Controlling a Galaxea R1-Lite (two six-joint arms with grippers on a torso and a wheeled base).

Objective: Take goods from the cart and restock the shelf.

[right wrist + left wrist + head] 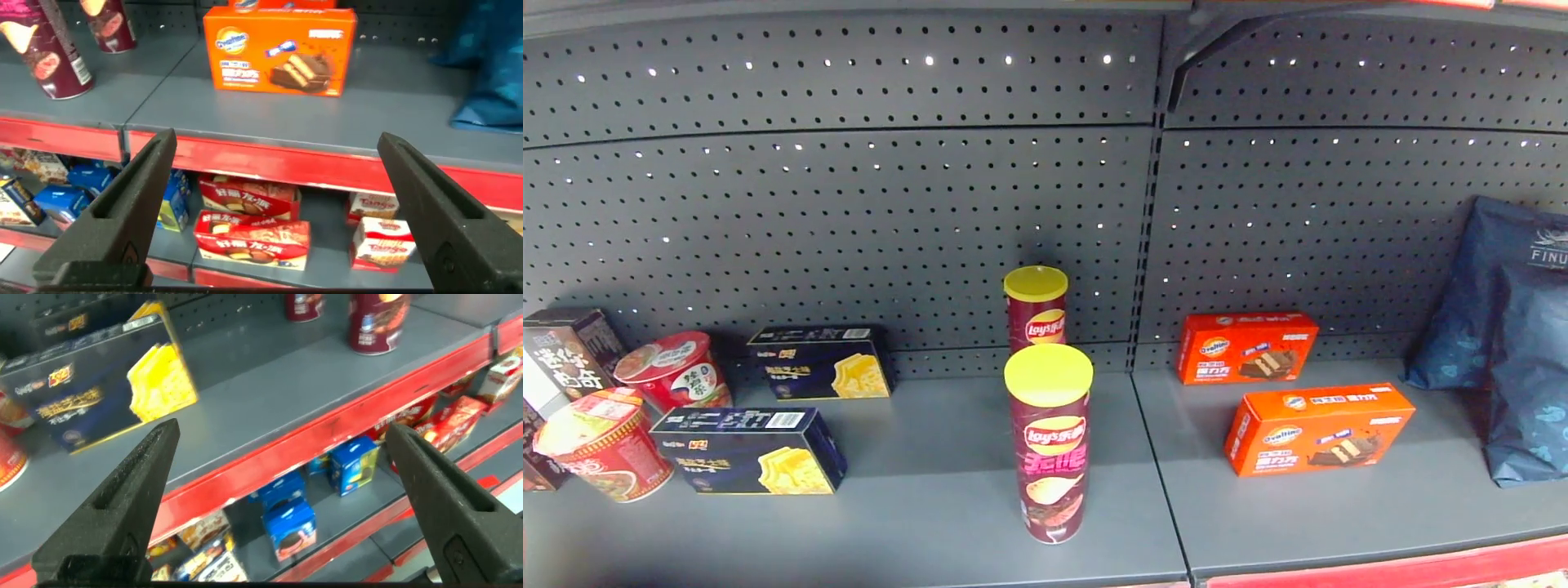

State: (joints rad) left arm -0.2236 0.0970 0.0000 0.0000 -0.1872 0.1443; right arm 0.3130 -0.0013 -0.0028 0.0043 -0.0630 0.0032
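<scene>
Evidently empty, the left gripper (282, 433) and right gripper (278, 140) both gaped wide, the red-edged grey metal shelf (915, 490) lying straight ahead of each; neither arm seemed nearer.

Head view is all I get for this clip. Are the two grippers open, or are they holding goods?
Observer: The left gripper is open and empty, its black fingers spread in front of the red shelf edge.
Operator: And the right one?
Observer: The right gripper is open and empty too, facing the near orange cardboard box.
Operator: What sits under this shelf?
Observer: A lower shelf, with small blue boxes below the left gripper and red-and-white boxes below the right.
</scene>
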